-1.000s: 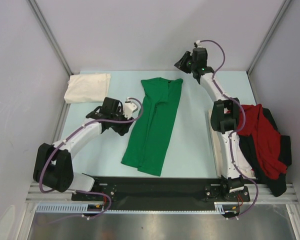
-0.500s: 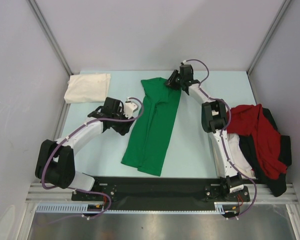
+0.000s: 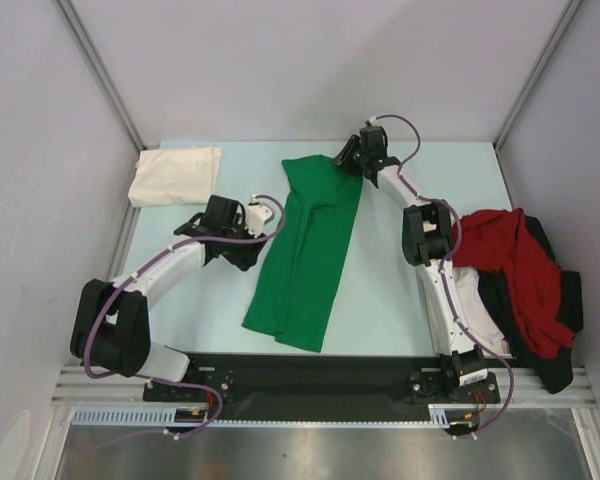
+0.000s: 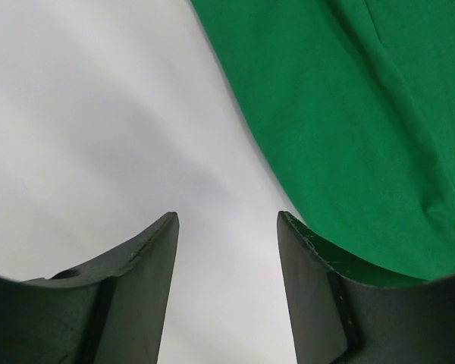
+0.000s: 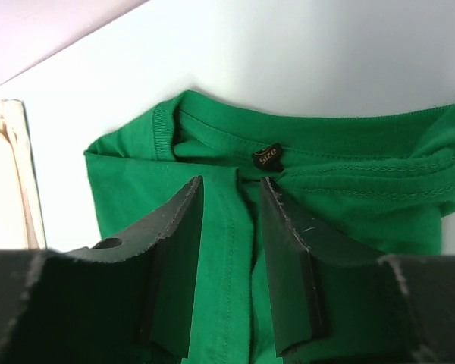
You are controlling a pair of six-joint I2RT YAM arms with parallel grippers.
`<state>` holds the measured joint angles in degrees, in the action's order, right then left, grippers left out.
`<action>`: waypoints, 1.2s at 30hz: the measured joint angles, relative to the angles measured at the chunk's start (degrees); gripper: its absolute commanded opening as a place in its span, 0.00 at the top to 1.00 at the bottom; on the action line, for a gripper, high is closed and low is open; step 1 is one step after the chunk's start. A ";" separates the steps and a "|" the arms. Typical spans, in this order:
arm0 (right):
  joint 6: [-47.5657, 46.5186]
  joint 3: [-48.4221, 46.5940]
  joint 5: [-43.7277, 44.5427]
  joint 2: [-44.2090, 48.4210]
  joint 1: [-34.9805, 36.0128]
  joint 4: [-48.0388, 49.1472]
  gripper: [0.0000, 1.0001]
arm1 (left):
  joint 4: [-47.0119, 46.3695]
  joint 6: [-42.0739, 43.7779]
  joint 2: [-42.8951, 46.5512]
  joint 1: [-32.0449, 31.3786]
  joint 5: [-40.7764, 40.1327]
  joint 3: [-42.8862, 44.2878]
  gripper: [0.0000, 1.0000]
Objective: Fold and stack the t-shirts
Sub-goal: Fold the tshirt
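A bright green t-shirt [image 3: 308,250] lies folded lengthwise in the middle of the table, collar at the far end. My right gripper [image 3: 346,160] is open, low over that collar; in the right wrist view its fingertips [image 5: 231,182] straddle a green fold just below the neck label [image 5: 268,157]. My left gripper [image 3: 258,225] is open beside the shirt's left edge; in the left wrist view it [image 4: 227,220] is over bare table with the green cloth [image 4: 364,114] to its right. A folded cream-white t-shirt [image 3: 175,175] lies far left. A red t-shirt [image 3: 520,275] is heaped on a dark one [image 3: 570,310] at right.
Grey walls and metal posts enclose the pale blue table [image 3: 380,290]. A black strip [image 3: 310,375] runs along the near edge between the arm bases. A white flat piece [image 3: 477,300] shows under the right arm beside the red heap.
My right arm has come down onto the green shirt's collar. The left arm has barely moved. The shirts lie as before.
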<state>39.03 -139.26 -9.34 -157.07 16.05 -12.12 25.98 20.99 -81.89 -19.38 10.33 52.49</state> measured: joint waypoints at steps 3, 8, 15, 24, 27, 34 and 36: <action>0.50 -0.07 -0.39 -0.76 0.00 0.57 0.63 | 0.00 0.00 0.00 0.17 0.09 -0.07 0.40; 1.55 -0.72 -0.66 -1.60 -0.02 1.77 0.74 | -0.17 0.02 -0.09 0.26 0.15 -0.26 0.40; 2.54 -0.72 -1.55 -2.05 -0.02 2.25 0.71 | -0.24 0.04 -0.35 0.44 0.33 -0.26 0.40; 3.45 -0.68 -2.84 -2.05 -0.04 2.27 1.00 | -0.24 0.07 -0.72 0.72 0.31 -0.31 0.40; 3.43 -0.35 -2.93 -1.97 -0.13 2.19 1.00 | -0.28 0.07 -0.72 0.83 0.31 -0.37 0.40; 3.34 7.02 -2.51 2.86 -1.03 2.75 1.00 | -0.39 0.07 -0.72 1.09 0.31 -0.66 0.40; 2.91 8.90 -2.05 4.96 -1.25 2.54 1.00 | -0.44 0.07 -0.72 1.16 0.28 -0.66 0.40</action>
<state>41.93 -130.37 -11.40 -152.11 14.81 -9.58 25.54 21.06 -82.61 -18.22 10.61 51.83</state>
